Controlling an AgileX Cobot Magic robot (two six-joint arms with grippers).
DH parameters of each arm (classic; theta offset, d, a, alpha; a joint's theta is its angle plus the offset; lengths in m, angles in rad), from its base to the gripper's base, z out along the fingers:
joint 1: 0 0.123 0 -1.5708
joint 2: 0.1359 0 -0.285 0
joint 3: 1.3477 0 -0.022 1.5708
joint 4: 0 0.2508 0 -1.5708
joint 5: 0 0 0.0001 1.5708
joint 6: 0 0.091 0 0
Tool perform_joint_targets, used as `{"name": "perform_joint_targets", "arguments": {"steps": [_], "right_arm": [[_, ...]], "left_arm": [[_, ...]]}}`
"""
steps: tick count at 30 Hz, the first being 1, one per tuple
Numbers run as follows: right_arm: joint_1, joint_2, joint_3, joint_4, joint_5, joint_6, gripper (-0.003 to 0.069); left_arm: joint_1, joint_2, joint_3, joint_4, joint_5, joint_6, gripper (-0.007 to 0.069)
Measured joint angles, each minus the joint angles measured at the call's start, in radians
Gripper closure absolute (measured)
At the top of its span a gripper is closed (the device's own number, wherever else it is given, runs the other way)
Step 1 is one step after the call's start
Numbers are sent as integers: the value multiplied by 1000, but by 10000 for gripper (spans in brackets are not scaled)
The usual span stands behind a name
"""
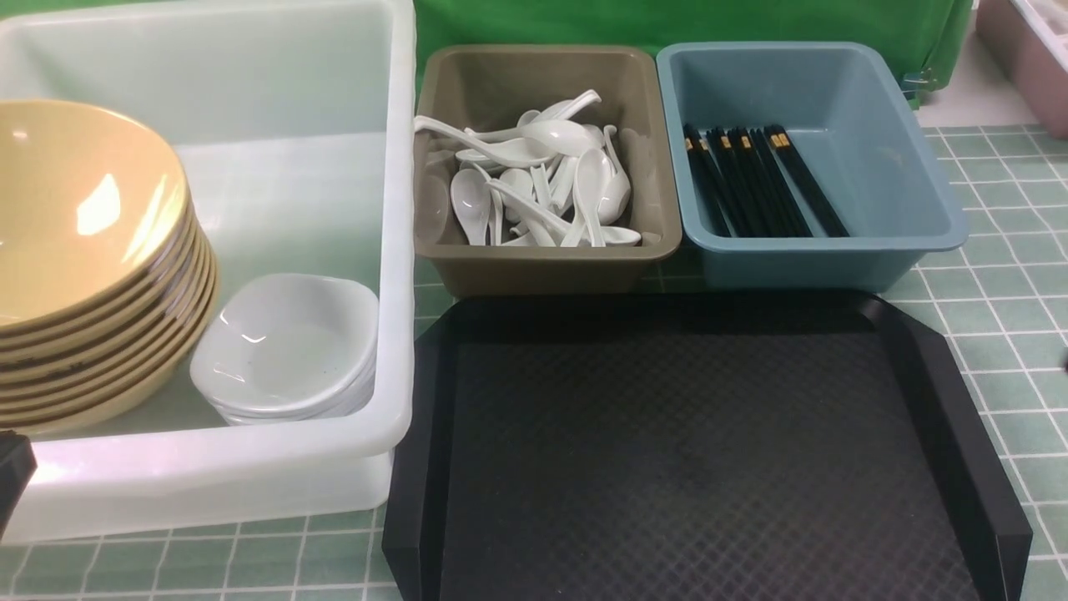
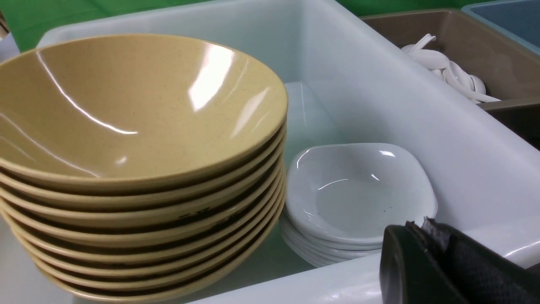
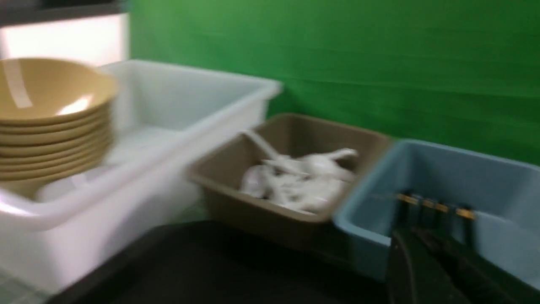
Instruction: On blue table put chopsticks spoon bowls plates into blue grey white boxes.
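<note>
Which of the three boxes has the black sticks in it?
The blue box, the one farthest to the robot's right, holds the black chopsticks. The grey box holds white spoons, and the big white box holds bowls and plates.

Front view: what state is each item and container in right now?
bowls: stacked in white box
plates: stacked beside bowls, same box
spoons: heaped in grey box
chopsticks: laid side by side in blue box
black tray: bare

Both grippers, left gripper (image 2: pixel 426 266) and right gripper (image 3: pixel 434 270), show matte black, rounded jaws.
</note>
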Motion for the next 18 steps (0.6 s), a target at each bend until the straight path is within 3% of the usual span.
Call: {"name": "perform_joint_targets", "arguments": {"steps": [4, 5, 8, 13, 18], "right_arm": [[-208, -130, 142, -17, 0, 36, 624], [-218, -136, 149, -18, 0, 41, 624], [-371, -220, 261, -69, 41, 152, 624], [-443, -287, 315, -117, 116, 209, 624], [-446, -303, 315, -128, 194, 153, 624]], "left_arm": [[0, 0, 0, 0, 0, 0, 636], [0, 0, 0, 0, 0, 0, 636], [0, 0, 0, 0, 0, 0, 636], [0, 0, 0, 0, 0, 0, 636], [0, 0, 0, 0, 1, 0, 636]]}}
